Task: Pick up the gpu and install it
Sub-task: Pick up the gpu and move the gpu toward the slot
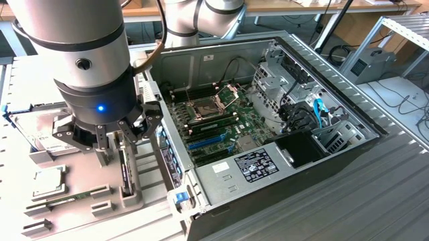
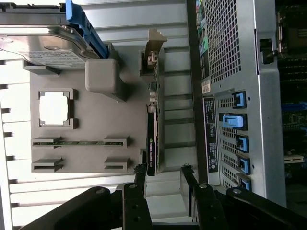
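Because the gripper's (image 2: 162, 170) wide-spread fingers (image 2: 140, 178) hang off-centre over the upright gpu (image 2: 151, 139), one could strike the card's edge and tilt it in its holder (image 2: 96, 120)

In the exterior view the arm (image 1: 87, 65) is covering the upper left of the frame, hiding much of the hard drive (image 1: 30, 138) and the upper end of the gpu (image 1: 124, 173). The gpu is standing edge-on, its flat faces lying out of sight. The case (image 1: 268, 125) is running off the lower edge, and its label (image 1: 256, 164) is reading too small to make out. In the wrist view the picture's edge is cutting off the hard drive (image 2: 43, 45) and the tool (image 2: 163, 168).
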Tool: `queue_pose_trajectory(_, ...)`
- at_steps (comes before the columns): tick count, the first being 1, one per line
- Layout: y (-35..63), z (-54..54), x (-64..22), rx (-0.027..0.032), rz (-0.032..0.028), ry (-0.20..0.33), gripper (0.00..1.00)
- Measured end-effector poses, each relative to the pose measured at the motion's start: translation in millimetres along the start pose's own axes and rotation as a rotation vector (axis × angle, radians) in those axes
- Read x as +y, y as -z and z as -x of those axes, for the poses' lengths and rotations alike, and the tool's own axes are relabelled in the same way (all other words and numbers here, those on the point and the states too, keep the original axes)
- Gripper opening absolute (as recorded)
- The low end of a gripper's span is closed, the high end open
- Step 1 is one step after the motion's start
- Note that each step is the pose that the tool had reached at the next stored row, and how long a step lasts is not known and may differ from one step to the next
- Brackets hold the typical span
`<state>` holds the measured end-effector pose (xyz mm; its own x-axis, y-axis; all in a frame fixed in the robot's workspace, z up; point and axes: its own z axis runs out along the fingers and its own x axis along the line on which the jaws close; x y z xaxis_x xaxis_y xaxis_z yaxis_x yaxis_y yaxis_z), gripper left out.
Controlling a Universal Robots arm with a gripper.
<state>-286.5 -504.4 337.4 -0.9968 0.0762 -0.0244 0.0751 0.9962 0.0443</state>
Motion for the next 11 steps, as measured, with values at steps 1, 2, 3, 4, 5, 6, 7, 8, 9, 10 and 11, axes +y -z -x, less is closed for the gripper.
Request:
queue_pose_trajectory(1,-0.3,0.0,0.0,0.0000,0.0001,0.000,0.42)
queue_pose_trajectory(2,-0.5,-0.1,0.0,0.0000,0.0001,0.000,0.42)
queue_pose_trajectory(3,-0.8,-0.1,-0.1,-0.0001,0.0000,0.000,0.42)
queue_pose_trajectory(4,-1.1,-0.1,-0.1,-0.0001,0.0001,0.000,0.42)
queue_pose_trajectory(5,-1.5,-0.1,-0.1,-0.0001,0.0002,0.000,0.42)
queue_pose_trajectory(6,-1.9,-0.2,-0.1,0.0000,0.0001,0.000,0.42)
queue_pose_trajectory(7,-2.2,-0.3,-0.1,0.0000,0.0001,0.000,0.42)
queue_pose_trajectory(8,-2.4,-0.3,-0.1,-0.0001,0.0001,0.000,0.42)
queue_pose_trajectory(9,-2.7,-0.3,-0.1,0.0000,0.0000,0.000,0.42)
queue_pose_trajectory(10,-2.9,-0.3,-0.2,0.0000,0.0001,0.000,0.42)
queue_pose_trajectory(11,-3.1,-0.3,-0.2,-0.0001,0.0001,0.000,0.42)
